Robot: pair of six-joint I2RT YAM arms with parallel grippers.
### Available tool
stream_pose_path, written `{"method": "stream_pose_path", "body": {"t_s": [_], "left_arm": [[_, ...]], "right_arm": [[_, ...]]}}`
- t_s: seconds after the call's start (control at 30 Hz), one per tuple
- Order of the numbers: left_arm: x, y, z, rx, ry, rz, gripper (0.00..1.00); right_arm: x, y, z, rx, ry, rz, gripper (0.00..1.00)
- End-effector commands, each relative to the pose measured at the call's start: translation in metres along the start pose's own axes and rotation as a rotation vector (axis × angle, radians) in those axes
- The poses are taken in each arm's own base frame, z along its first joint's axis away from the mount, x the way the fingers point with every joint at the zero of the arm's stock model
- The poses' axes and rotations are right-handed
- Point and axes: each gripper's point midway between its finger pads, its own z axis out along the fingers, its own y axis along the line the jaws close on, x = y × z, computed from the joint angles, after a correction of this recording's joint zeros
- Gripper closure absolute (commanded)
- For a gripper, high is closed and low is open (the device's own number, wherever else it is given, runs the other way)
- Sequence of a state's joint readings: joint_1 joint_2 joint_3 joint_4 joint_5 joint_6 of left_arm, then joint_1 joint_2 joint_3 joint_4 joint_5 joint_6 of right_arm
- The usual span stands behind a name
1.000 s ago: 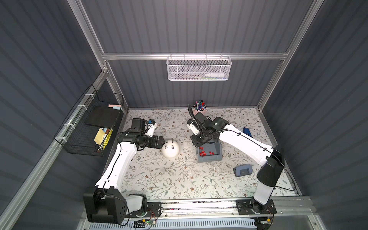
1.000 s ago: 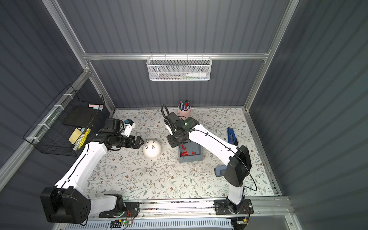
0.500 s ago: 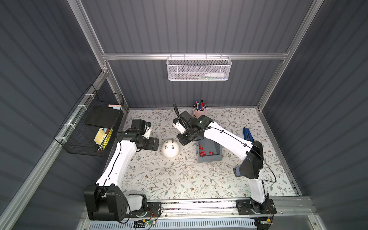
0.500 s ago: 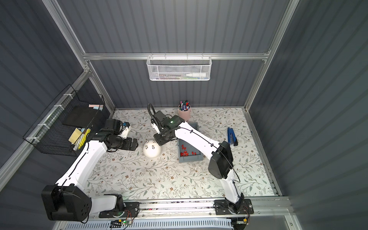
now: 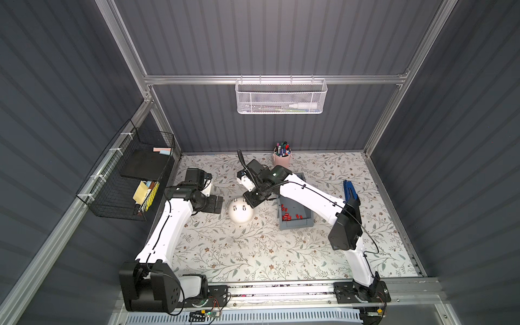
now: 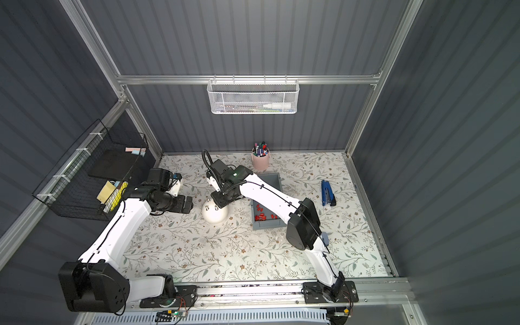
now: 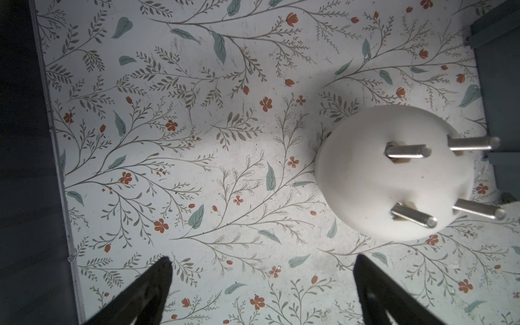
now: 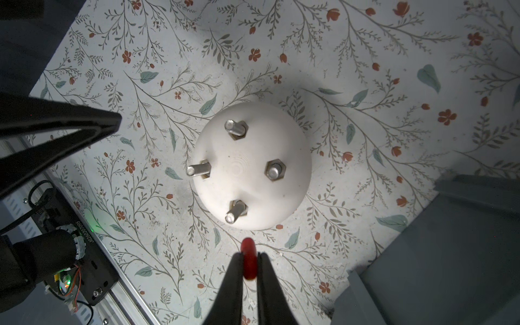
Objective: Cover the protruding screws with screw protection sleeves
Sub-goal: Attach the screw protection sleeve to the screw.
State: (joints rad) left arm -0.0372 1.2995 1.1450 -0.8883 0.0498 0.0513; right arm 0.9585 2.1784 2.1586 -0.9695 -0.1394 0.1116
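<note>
the right gripper [image 8: 249, 254] is clenched on one small red cylindrical sleeve [image 8: 249, 264], its long axis in line with the fingers, rounded end toward the white egg-shaped dome [image 8: 253, 168]. four silvery metal screws [image 8: 235, 128] splay up and outward from its top, all bare. the dome sits on the floral tabletop [image 5: 253, 253] between both grippers, beside a grey plastic bin [image 5: 295, 224] of loose red sleeves [image 5: 287, 217]. the left gripper [image 7: 263, 261] is spread wide.
</note>
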Motion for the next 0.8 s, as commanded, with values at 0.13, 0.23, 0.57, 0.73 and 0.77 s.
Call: {"method": "stream_pose_path", "body": {"t_s": [0.13, 0.23, 0.57, 0.73, 0.77], "left_arm": [[-0.003, 0.001, -0.009, -0.002, -0.016, -0.006, 0.01], [-0.003, 0.001, -0.009, 0.000, -0.017, -0.006, 0.00], [-0.003, 0.001, -0.009, 0.003, -0.015, -0.001, 0.01], [-0.003, 0.000, -0.009, 0.007, -0.016, -0.001, 0.01], [-0.003, 0.000, -0.009, 0.007, -0.017, -0.001, 0.00]], "right_arm": [[-0.006, 0.010, 0.011, -0.041, 0.002, -0.030, 0.85], [-0.007, 0.012, 0.012, -0.053, 0.001, -0.034, 0.85], [0.001, 0.015, 0.017, -0.064, 0.031, -0.034, 0.86], [0.005, 0.016, 0.020, -0.065, 0.044, -0.036, 0.85], [0.006, 0.016, 0.020, -0.066, 0.049, -0.037, 0.85]]}}
